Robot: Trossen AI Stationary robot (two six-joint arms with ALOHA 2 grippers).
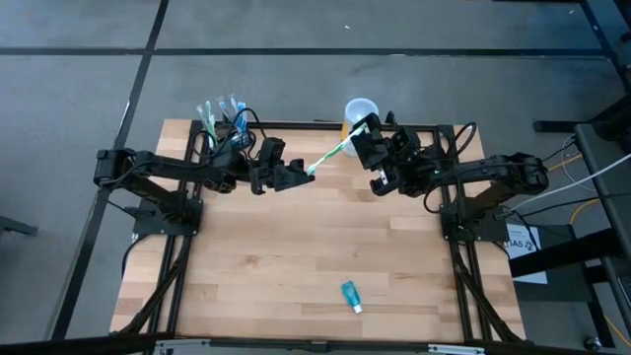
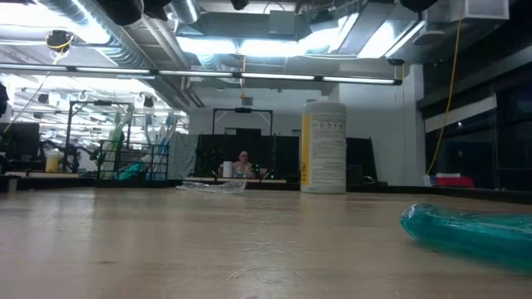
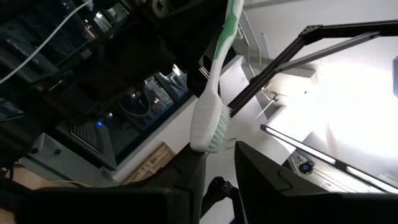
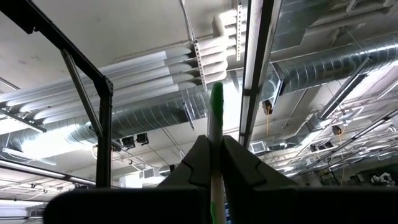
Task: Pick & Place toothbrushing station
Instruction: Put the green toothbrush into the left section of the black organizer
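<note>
The right gripper (image 1: 367, 133) was clamped on a green-and-white plastic toothbrush (image 1: 331, 153), head toward the left gripper (image 1: 299, 176). The left gripper's fingers (image 3: 261, 171) stood slightly parted beside the bristle head, contact unclear. The small black toothbrushing station (image 1: 229, 126), brushes upright in it, sat just behind the left gripper. A white-and-yellow cup (image 1: 359, 111) stood behind the right gripper.

Little legible text anywhere. Faint print on the white canister (image 2: 323, 146) in the low view, too small to read; the white label (image 1: 520, 240) beside the desk reads roughly "SA5".
</note>
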